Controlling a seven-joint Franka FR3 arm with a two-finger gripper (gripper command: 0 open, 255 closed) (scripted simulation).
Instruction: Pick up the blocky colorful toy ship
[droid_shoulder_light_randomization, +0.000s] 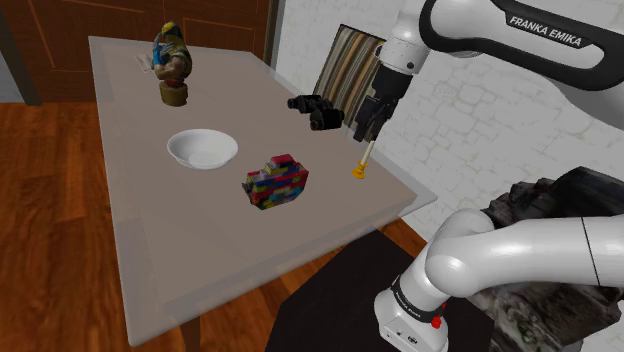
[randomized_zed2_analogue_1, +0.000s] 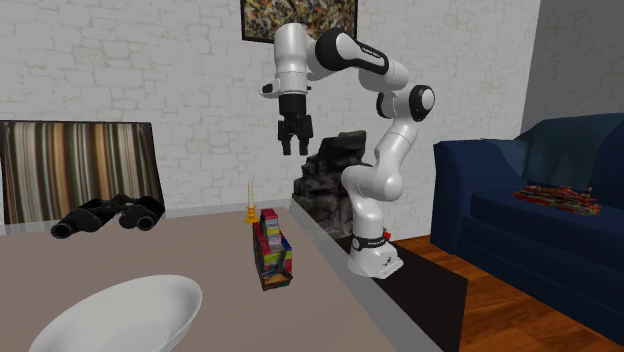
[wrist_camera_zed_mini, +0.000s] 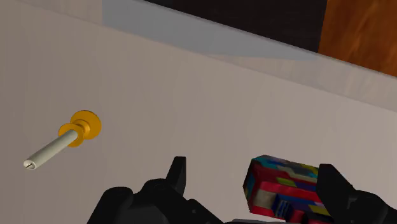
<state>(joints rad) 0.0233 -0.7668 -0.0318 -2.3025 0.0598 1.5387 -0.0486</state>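
My gripper (droid_shoulder_light_randomization: 364, 128) hangs in the air above the table (droid_shoulder_light_randomization: 150, 240), its fingers spread wide with nothing between the pads. The toy ship (droid_shoulder_light_randomization: 277, 181) sits on the tabletop below me and a little off to one side, well apart from my fingertips. It is a blocky stack of small bricks in red, blue, green and yellow, with a dark underside. In the second exterior view the ship (randomized_zed2_analogue_1: 271, 248) reads as a narrow, tall pile. Looking along my gripper (wrist_camera_zed_mini: 253, 170), the ship (wrist_camera_zed_mini: 283, 188) lies far beneath the gap between my fingers, untouched.

The only writing I can read is "FRANKA EMIKA" in white on the dark band of my arm (droid_shoulder_light_randomization: 545, 25).

A thin pale candle on a yellow base (droid_shoulder_light_randomization: 360, 165) stands well off to one side of my gripper. The shoulder view also takes in black binoculars (droid_shoulder_light_randomization: 312, 110), a white bowl (droid_shoulder_light_randomization: 203, 149) beyond the ship, and a figurine (droid_shoulder_light_randomization: 172, 62) far across the table. The second exterior view adds a dark blue sofa (randomized_zed2_analogue_1: 500, 200) and a framed painting (randomized_zed2_analogue_1: 298, 18) on the white brick wall behind my arm.
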